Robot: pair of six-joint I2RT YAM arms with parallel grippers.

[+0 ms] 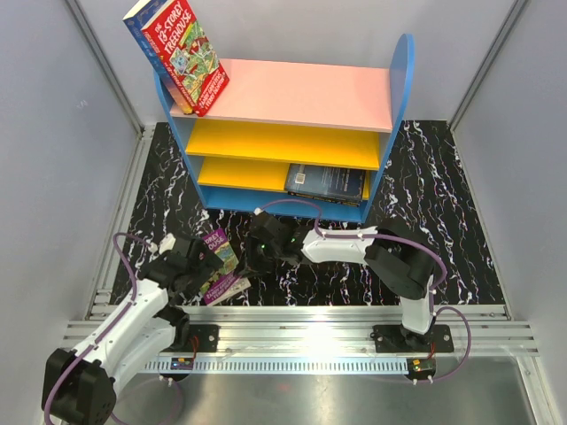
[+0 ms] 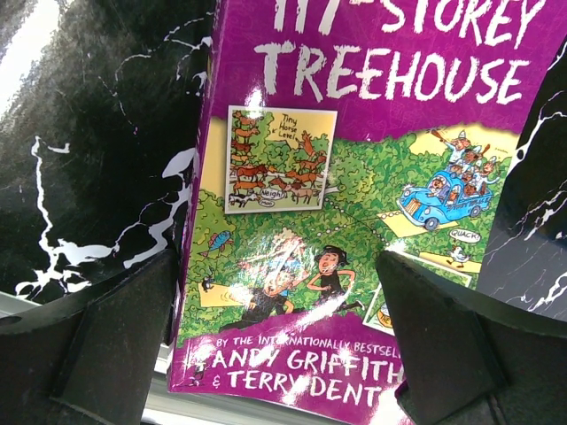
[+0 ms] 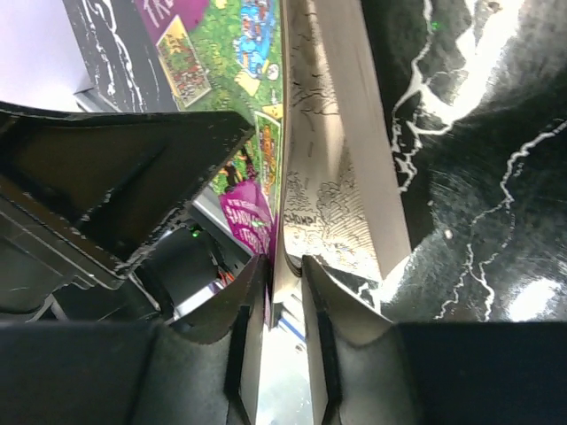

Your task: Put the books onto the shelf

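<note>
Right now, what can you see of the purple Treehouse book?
The purple Treehouse book is a glossy paperback with white title lettering, a green cartoon scene and the authors' names. It lies cover up on the black marbled table near its front edge, pages slightly fanned. The right gripper pinches a thin layer at one edge; the open left gripper straddles it, apparently without touching.

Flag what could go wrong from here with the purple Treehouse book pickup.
1. The right gripper pinches only a thin edge of the 117-Storey Treehouse book, apparently the cover, with the page block splayed away; lifting could let it flop open or tear.
2. The left gripper hangs wide open over the same book; the arms may collide.
3. The red Treehouse book stands tilted at the pink top board's corner; a bump might topple it.
</note>
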